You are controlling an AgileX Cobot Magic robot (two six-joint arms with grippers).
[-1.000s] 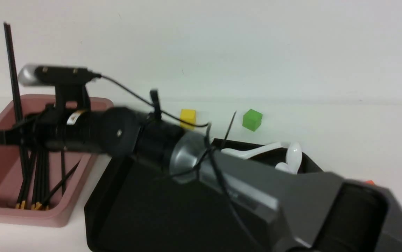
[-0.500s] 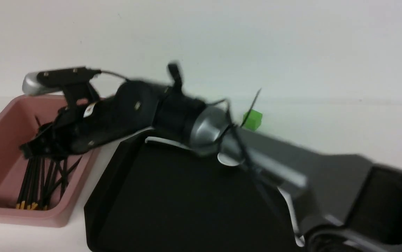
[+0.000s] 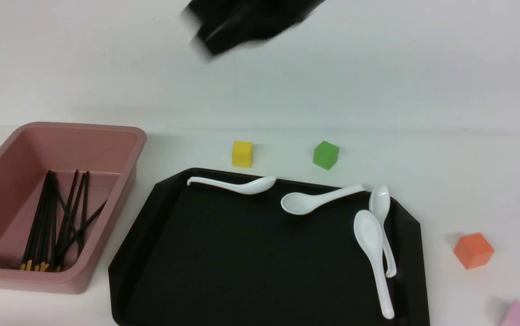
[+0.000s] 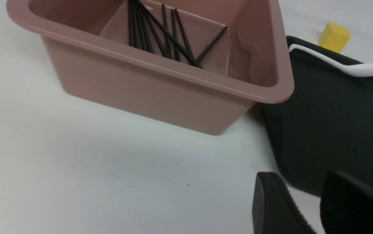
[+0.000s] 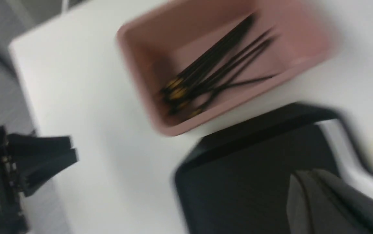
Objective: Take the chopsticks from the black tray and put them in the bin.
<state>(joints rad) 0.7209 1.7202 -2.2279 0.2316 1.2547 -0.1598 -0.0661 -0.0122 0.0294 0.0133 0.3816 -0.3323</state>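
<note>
Front view: the black tray (image 3: 250, 271) is sitting just beside the pink bin (image 3: 119, 181), and the chopsticks (image 3: 54, 222) are all lying inside the bin.
Four white spoons (image 3: 318, 201) are resting on the tray. The left gripper (image 4: 300, 195) is hanging near the bin, fingers apart, holding nothing. The right gripper (image 5: 319, 198) is blurry, so I cannot tell.

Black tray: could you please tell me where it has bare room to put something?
The glossy black rectangular tray is bare across its middle, near edge and left side, beside the dusty-pink plastic bin. Four white spoons crowd its far and right edges.
</note>
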